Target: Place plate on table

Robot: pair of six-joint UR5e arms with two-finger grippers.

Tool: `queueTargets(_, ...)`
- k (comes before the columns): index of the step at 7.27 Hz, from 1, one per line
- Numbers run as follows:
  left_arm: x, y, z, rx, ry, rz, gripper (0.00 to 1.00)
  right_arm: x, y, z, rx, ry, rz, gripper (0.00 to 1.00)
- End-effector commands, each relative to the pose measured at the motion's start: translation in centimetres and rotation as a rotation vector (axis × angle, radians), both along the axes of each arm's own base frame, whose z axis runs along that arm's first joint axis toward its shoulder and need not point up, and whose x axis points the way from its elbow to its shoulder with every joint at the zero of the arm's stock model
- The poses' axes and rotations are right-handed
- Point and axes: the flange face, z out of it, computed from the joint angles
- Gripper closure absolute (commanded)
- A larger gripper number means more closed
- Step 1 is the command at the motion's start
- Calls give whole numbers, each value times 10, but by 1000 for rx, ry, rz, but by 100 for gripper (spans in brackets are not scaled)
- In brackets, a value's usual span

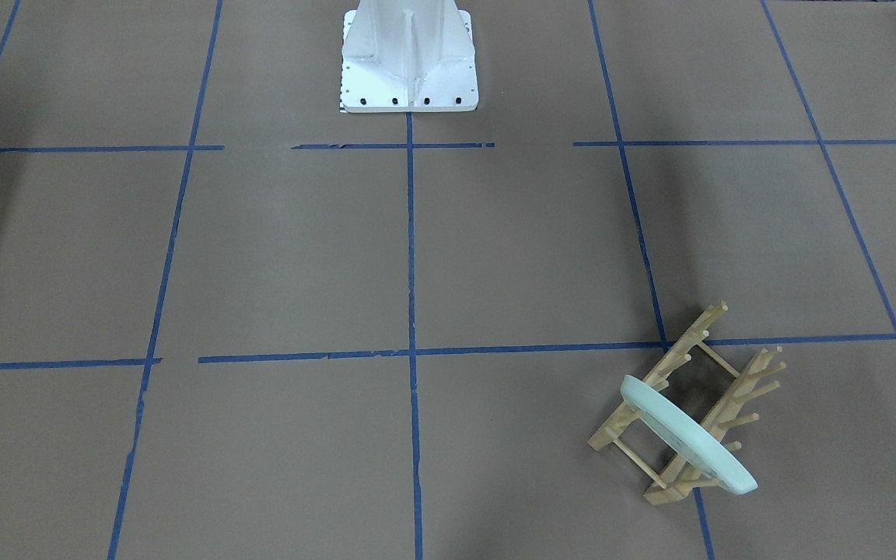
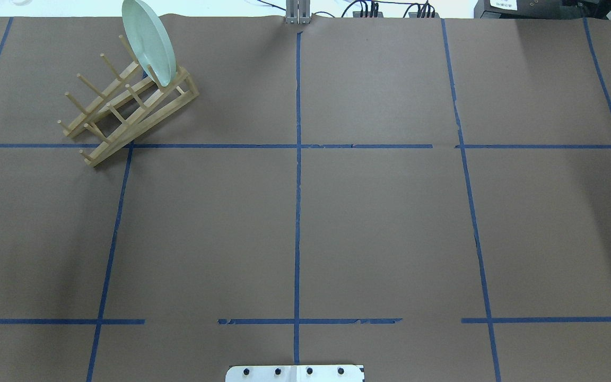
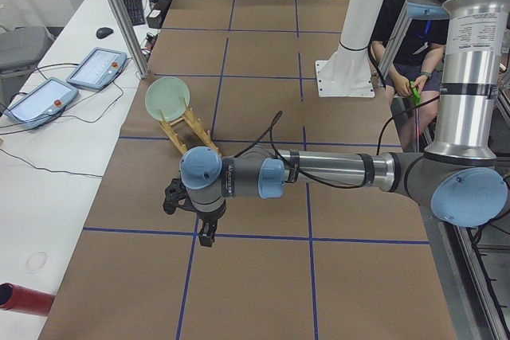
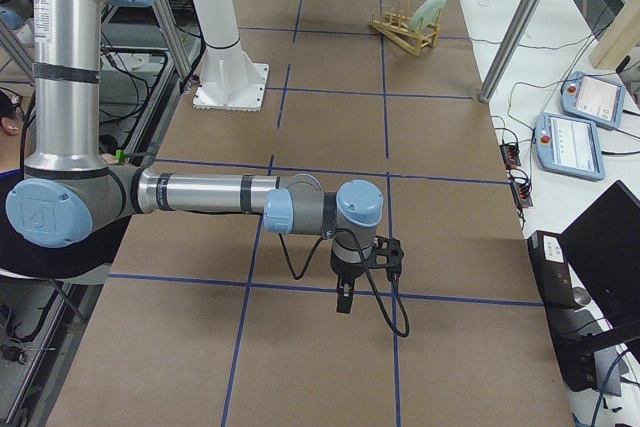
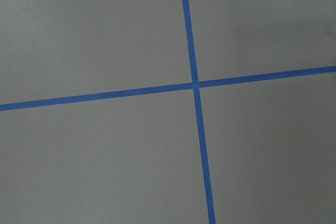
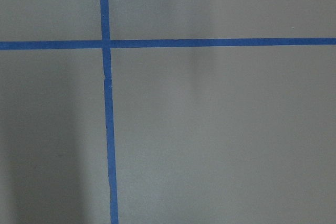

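The pale mint-green plate (image 1: 689, 435) stands on edge, tilted, in the end slot of a wooden peg rack (image 1: 728, 404) on the brown taped table (image 1: 526, 249). In the overhead view the plate (image 2: 149, 40) and the rack (image 2: 141, 111) are at the far left. The plate also shows in the left side view (image 3: 167, 97) and the right side view (image 4: 430, 9). My left gripper (image 3: 205, 232) hangs over the table well short of the rack; I cannot tell if it is open. My right gripper (image 4: 343, 297) hangs far from the rack; its state is unclear too. Both wrist views show only bare table.
The white pedestal base (image 1: 409, 62) stands at the robot's side of the table. Two tablets (image 3: 56, 89) and cables lie on the side bench beyond the rack. A metal post (image 3: 119, 13) stands near the rack. A person (image 3: 414, 45) sits behind the pedestal.
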Motion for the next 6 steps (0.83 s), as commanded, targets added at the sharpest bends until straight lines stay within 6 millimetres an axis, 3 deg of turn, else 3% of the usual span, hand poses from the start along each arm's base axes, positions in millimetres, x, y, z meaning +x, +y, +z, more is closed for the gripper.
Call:
queueTargets(1,0,-1,-5,15,6,4,0,0,0,0,-1,0,0,0)
queueTargets(2,0,-12,-20,39,11,-1,0,0,0,0,1,0,0,0)
queueTargets(4,-2,-71,-111,194,19,-9,0,0,0,-1,3,0,-1,0)
queueTargets(5,4,-94,-158,171,77,-88,0,0,0,-1,2,0,0,0)
queueTargets(6,23,-117,-208,161,120,-173,0,0,0,-1,2,0,0,0)
